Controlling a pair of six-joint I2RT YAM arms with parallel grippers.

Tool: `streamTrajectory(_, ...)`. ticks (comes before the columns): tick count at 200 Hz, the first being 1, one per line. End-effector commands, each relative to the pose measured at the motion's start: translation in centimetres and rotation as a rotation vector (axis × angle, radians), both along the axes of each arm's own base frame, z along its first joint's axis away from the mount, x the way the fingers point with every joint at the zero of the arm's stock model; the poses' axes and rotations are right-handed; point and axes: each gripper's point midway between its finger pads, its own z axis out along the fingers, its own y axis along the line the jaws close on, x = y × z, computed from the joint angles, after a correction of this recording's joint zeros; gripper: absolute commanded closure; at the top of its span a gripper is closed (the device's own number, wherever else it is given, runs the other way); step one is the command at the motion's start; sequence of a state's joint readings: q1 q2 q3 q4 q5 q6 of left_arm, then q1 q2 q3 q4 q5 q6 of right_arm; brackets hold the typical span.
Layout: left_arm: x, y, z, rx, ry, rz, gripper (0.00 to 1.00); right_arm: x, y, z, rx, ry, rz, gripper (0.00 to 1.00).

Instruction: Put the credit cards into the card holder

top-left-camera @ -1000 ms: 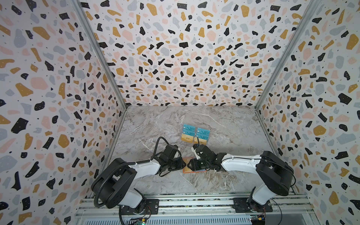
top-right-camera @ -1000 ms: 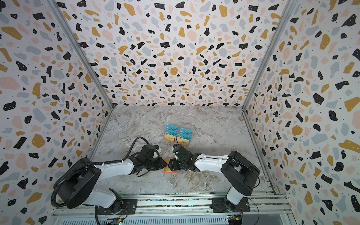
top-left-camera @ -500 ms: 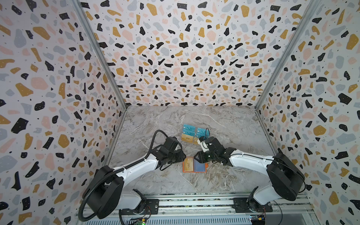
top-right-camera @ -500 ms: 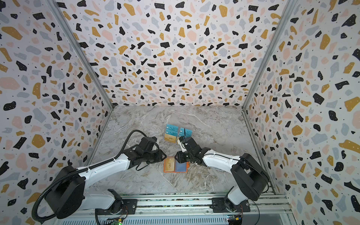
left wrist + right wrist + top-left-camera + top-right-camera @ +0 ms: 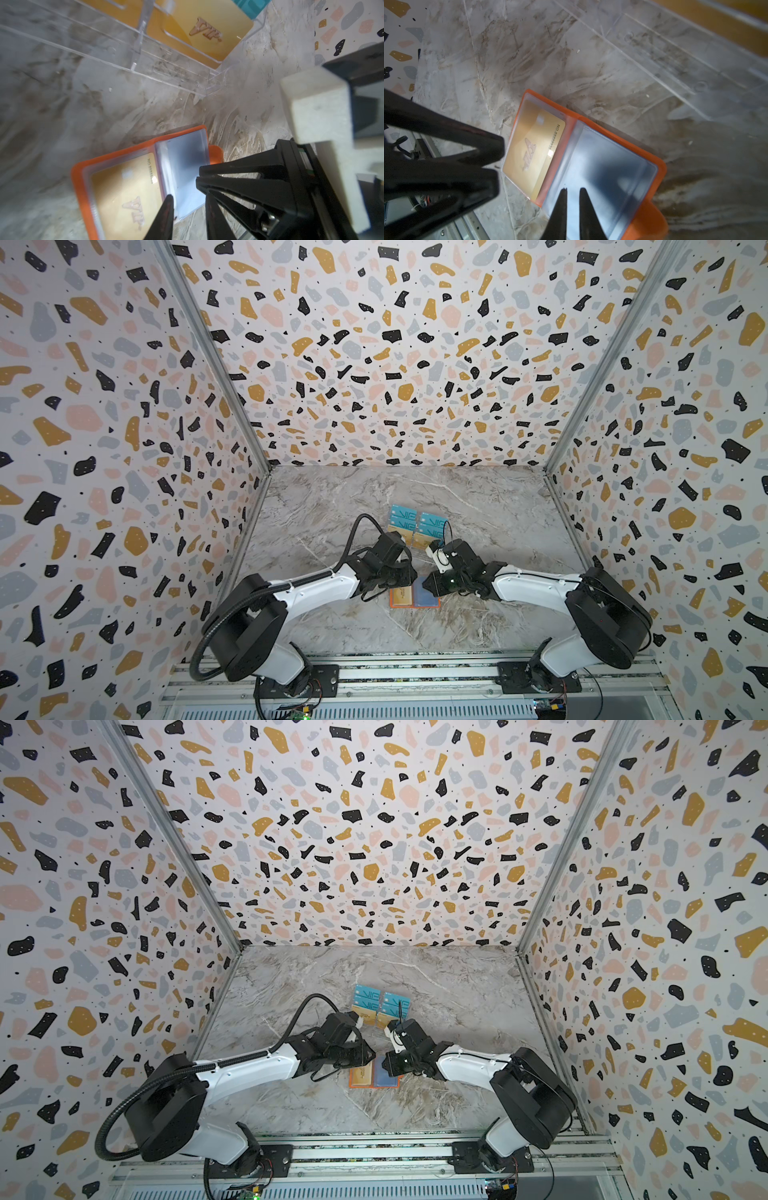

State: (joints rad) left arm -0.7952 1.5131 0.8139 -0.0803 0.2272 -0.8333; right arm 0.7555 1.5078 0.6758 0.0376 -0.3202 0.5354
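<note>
The orange card holder (image 5: 414, 598) (image 5: 374, 1079) lies open on the marble table. A gold credit card (image 5: 124, 197) (image 5: 533, 149) sits in one clear sleeve, and the bluish sleeve (image 5: 608, 166) beside it holds nothing. My left gripper (image 5: 412, 577) (image 5: 188, 196) hovers at the holder's far edge, open, with nothing between its fingers. My right gripper (image 5: 429, 581) (image 5: 573, 190) hangs over the bluish sleeve, its tips a narrow slit apart and nothing seen between them. More teal credit cards (image 5: 403, 514) and gold ones (image 5: 197, 31) stand in the stand behind.
A clear acrylic tiered stand (image 5: 417, 531) (image 5: 380, 1009) stands just behind the holder, close to both wrists. The two grippers almost meet tip to tip above the holder. Patterned walls (image 5: 124, 489) enclose the table on three sides, and a metal rail (image 5: 415, 672) runs along the front.
Both grippers drew back toward the stand half a second ago and are now above the holder's far edge. The right jaws have narrowed.
</note>
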Motion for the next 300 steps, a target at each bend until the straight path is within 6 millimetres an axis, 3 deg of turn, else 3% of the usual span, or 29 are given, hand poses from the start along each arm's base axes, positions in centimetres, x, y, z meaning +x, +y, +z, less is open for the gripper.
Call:
streamTrajectory(1, 0.2, -1.7, 0.4, -0.079, -0.014, -0.019, 0.71, -0.4, -0.6, -0.6, -0.013, 0.005, -0.014, 0.86)
streamTrajectory(65, -0.6, -2.0, -2.5, -0.081, 0.033, -0.047, 0.68, -1.0, -2.0, -3.1, -0.076, 0.033, -0.04, 0.87)
streamTrajectory(168, -0.9, -1.6, -5.2, -0.031, 0.069, -0.055, 0.65, -0.9, -2.3, -3.4, -0.088, 0.035, -0.06, 0.88)
streamTrajectory(235, -1.2, -2.0, -5.1, -0.121, 0.112, -0.031, 0.65, -1.0, -2.3, -3.3, -0.084, 0.035, -0.061, 0.88)
streamTrajectory(300, -1.2, -2.9, -2.9, -0.318, 0.118, -0.012, 0.65, -0.8, -2.3, -3.1, -0.077, 0.03, -0.064, 0.88)
